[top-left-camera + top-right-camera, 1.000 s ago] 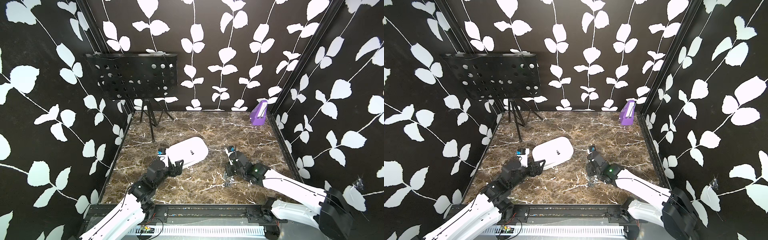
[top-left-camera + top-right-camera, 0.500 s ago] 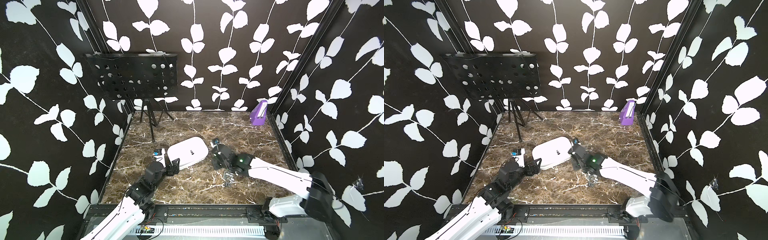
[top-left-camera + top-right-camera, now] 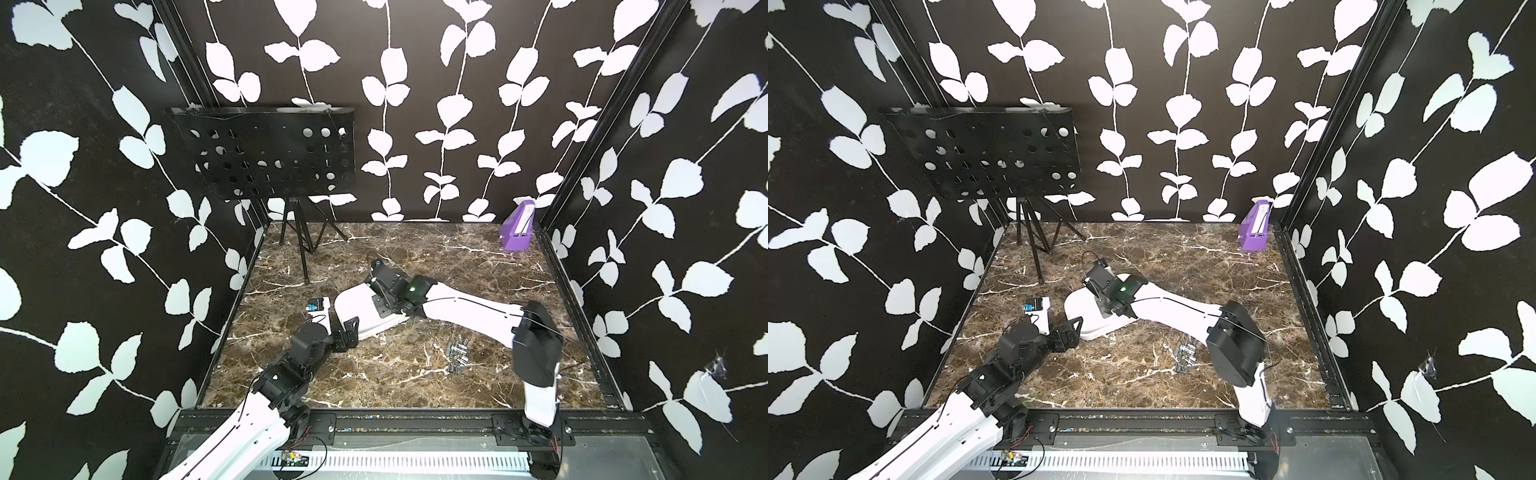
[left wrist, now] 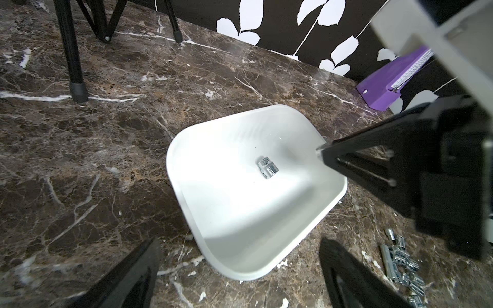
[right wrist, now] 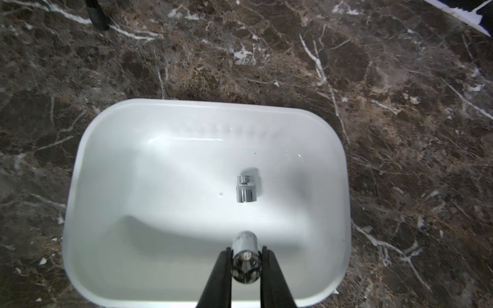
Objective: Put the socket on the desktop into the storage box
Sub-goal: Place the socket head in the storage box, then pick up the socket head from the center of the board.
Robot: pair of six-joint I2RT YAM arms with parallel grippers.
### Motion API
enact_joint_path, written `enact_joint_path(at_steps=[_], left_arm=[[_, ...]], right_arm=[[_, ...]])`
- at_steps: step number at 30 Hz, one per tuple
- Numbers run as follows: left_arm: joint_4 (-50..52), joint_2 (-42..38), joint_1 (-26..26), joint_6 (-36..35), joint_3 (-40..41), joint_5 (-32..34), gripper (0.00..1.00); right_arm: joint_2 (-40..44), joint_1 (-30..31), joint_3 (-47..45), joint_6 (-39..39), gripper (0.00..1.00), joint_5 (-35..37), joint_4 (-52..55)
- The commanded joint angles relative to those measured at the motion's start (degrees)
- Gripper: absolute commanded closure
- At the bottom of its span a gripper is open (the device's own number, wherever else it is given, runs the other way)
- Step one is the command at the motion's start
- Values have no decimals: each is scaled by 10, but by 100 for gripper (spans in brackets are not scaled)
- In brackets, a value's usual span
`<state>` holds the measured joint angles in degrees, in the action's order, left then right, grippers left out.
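The white storage box (image 3: 356, 308) (image 3: 1080, 311) lies mid-desktop, and one chrome socket (image 5: 246, 188) (image 4: 267, 168) rests on its floor. Directly above the box's inside, my right gripper (image 5: 245, 257) (image 3: 380, 300) is shut on a second chrome socket (image 5: 244, 240), pinched between both black fingers. My left gripper (image 4: 240, 248) (image 3: 349, 330) hovers at the box's near corner, open, with nothing between its fingers. A loose pile of sockets (image 3: 457, 354) (image 3: 1185, 354) (image 4: 400, 260) lies on the marble to the right of the box.
A small purple upright box (image 3: 517, 230) (image 3: 1254, 232) stands in the back right corner. A black perforated music stand (image 3: 270, 158) on a tripod (image 3: 302, 249) occupies the back left. Dark walls close in the marble desktop on three sides.
My right arm has swung left from the socket pile to above the storage box, carrying the socket. The left arm has barely moved.
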<state>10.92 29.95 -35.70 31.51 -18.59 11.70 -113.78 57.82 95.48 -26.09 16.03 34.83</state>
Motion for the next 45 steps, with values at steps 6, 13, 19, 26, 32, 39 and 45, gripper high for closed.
enact_joint_path(at_steps=[6,13,19,26,32,39,45], left_arm=[[8,-6,-2,-3,-4,8,7],[3,-10,-2,-2,-1,5,7],[0,-7,-2,-2,0,0,7],[-2,-10,-2,-2,-1,-7,7],[-2,-11,-2,-3,-3,-17,8],[-19,1,-4,1,-3,-47,10],[-94,46,-28,-11,7,-114,14]], right_arm=[[-65,-37,63,9,82,-73,19],[-84,-63,62,4,76,-102,15],[-77,-65,57,6,64,-110,19],[4,-62,1,26,62,-95,14],[182,-59,-178,47,62,-15,-19],[397,-65,-418,28,60,58,-55],[458,-80,-521,-14,59,75,-95]])
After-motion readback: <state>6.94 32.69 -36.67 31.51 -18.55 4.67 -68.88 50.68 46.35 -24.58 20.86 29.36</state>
